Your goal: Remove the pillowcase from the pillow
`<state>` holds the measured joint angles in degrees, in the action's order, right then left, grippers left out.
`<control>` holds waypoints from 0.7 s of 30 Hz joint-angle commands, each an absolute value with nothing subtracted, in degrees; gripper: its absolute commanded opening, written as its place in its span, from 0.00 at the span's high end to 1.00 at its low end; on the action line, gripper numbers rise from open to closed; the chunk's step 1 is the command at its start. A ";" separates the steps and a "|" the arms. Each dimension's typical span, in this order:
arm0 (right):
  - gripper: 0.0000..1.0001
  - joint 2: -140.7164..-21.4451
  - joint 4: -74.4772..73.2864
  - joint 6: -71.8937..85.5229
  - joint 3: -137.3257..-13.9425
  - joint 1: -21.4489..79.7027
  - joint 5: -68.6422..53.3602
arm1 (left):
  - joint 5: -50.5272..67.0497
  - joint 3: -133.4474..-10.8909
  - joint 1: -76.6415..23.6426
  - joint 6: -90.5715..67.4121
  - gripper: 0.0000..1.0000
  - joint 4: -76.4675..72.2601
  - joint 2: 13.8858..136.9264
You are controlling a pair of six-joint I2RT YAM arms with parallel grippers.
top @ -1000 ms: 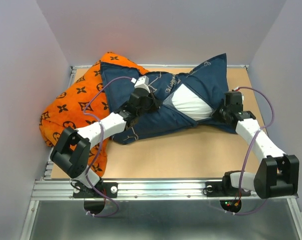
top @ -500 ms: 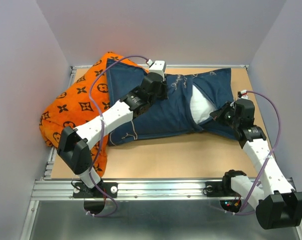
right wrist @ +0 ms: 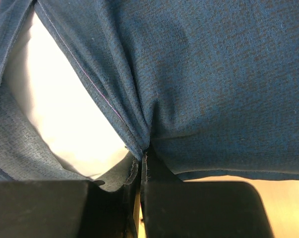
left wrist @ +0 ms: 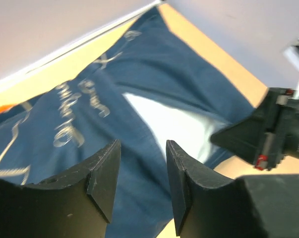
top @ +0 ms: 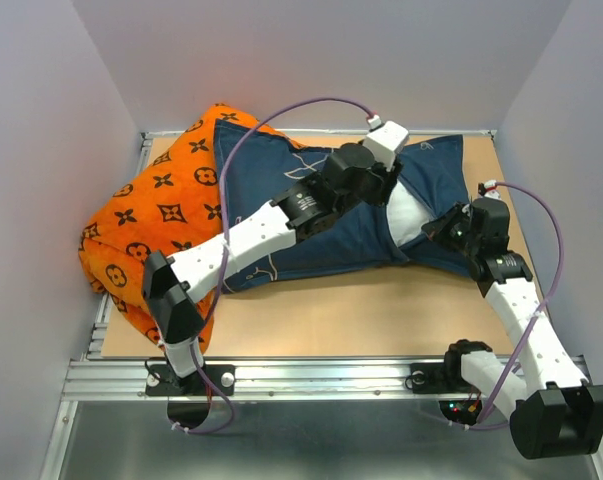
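Jaws: the left gripper (left wrist: 142,148) hung over the pillowcase (top: 256,165) with its fingers partway apart. Nothing lay between them, and they appeared clear of the cloth.
Grip: the right gripper (right wrist: 140,168) was clenched on the pillowcase at the edge of its opening, with a pinch of navy fabric bunched between the closed fingers.
Location: the pillowcase lay across the far half of the table (top: 361,310) with the pillow (top: 406,212) inside it. Its left end rested against an orange cushion (top: 151,200).
Axis: the long side ran left to right across the table. The mouth opened at the right end, toward the right arm, where a wedge of white pillow showed in the gap.
Hidden: navy cloth covered most of the pillow. In the overhead view the left gripper's fingertips were masked by its own wrist. The left wrist view was blurred, so the white drawings on the fabric showed only as smears. The right wrist view was filled by cloth, with the table cut to a sliver.
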<state>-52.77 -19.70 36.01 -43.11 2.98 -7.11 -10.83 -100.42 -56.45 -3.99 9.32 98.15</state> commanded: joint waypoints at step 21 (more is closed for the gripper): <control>0.99 -50.36 -16.43 40.69 -45.00 2.37 -5.89 | -1.56 -98.08 -60.91 14.50 0.32 -9.05 110.39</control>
<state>-51.48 -20.14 39.88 -43.11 2.98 -6.42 0.34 -98.10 -60.16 11.18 -3.79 110.15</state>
